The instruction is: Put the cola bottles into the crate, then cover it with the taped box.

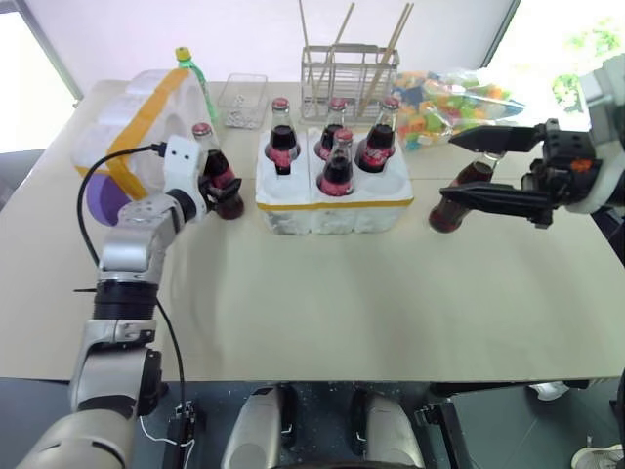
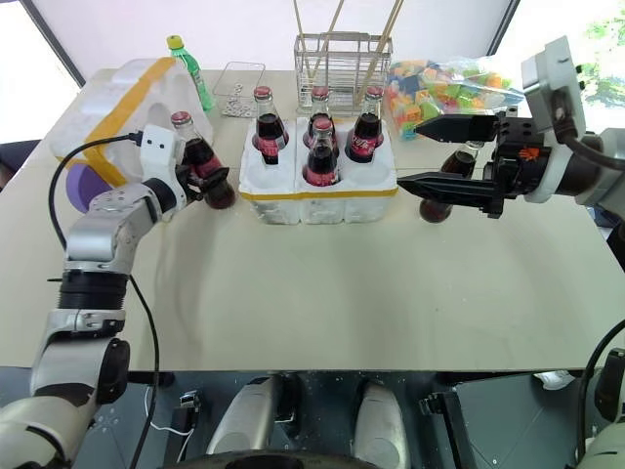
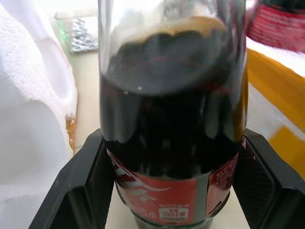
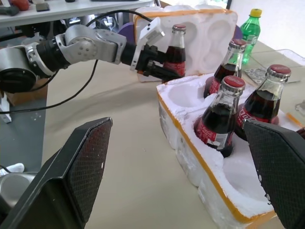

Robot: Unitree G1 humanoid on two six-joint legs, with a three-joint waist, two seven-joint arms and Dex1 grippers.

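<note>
From the head views I see my left gripper (image 1: 223, 191) pinching a small glass cola bottle (image 1: 213, 168) at centre left, just beside the low white foam crate (image 1: 332, 200) holding four bottles. My right gripper (image 2: 430, 154) hangs spread at the right. In the left wrist view, both pads (image 3: 86, 176) flank the bottle. In the right wrist view, the large taped white foam box (image 4: 209, 28) sits upper centre.

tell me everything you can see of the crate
The crate is a low white foam block, rough-surfaced, with a yellow tape band around its sides and six round wells. It sits flat on the table, in front of the wire rack. Four cola bottles stand upright in its wells; two front wells are empty. The taped box lies to its left, apart. Neither gripper touches it.
</note>
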